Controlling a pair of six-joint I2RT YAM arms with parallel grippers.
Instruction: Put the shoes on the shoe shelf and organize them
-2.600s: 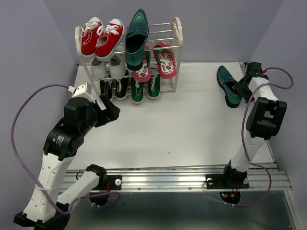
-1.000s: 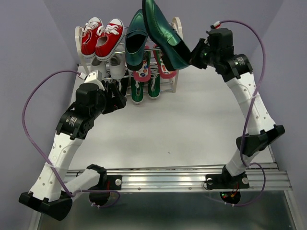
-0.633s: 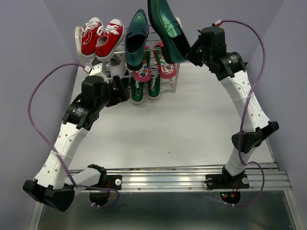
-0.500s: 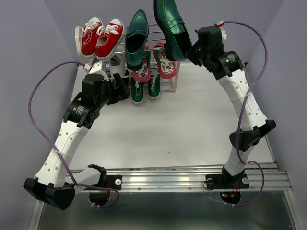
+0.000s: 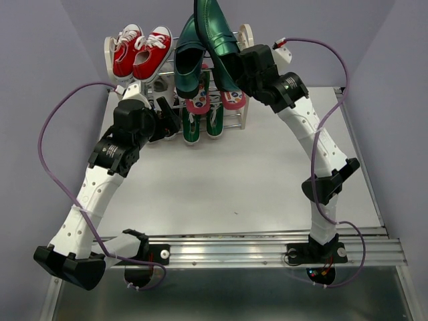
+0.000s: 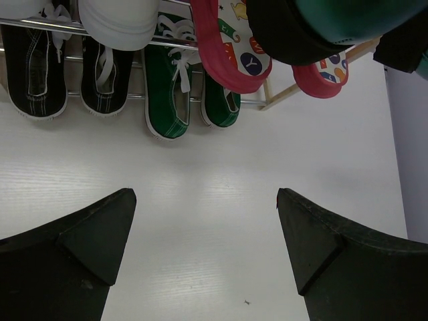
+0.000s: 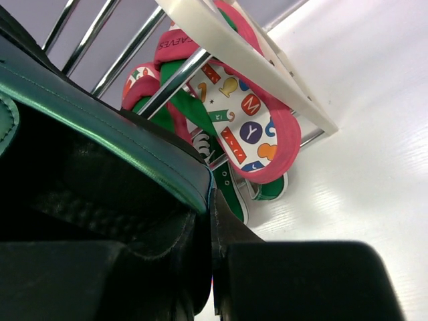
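Observation:
My right gripper (image 5: 234, 67) is shut on the heel rim of a glossy dark green loafer (image 5: 214, 30), which hangs tilted over the right half of the shoe shelf's (image 5: 247, 41) top tier. In the right wrist view the held loafer (image 7: 100, 134) fills the left, pinched at my gripper (image 7: 210, 221). Its mate (image 5: 189, 60) lies on the top tier. Pink flip-flops (image 5: 232, 97) lean on the middle tier and green sneakers (image 5: 192, 127) stand on the bottom one. My left gripper (image 5: 167, 115) hovers open in front of the lower tiers, holding nothing (image 6: 204, 227).
Red sneakers (image 5: 137, 50) fill the top tier's left half. White sneakers (image 6: 120, 20) and black sneakers (image 6: 37, 67) sit on the left of the lower tiers. Purple walls close in behind and at both sides. A metal rail (image 5: 234, 251) runs along the near edge.
My right arm has carried the held loafer left, from the table surface at the right to over the shelf's top tier. The left arm has moved a short way and stays open.

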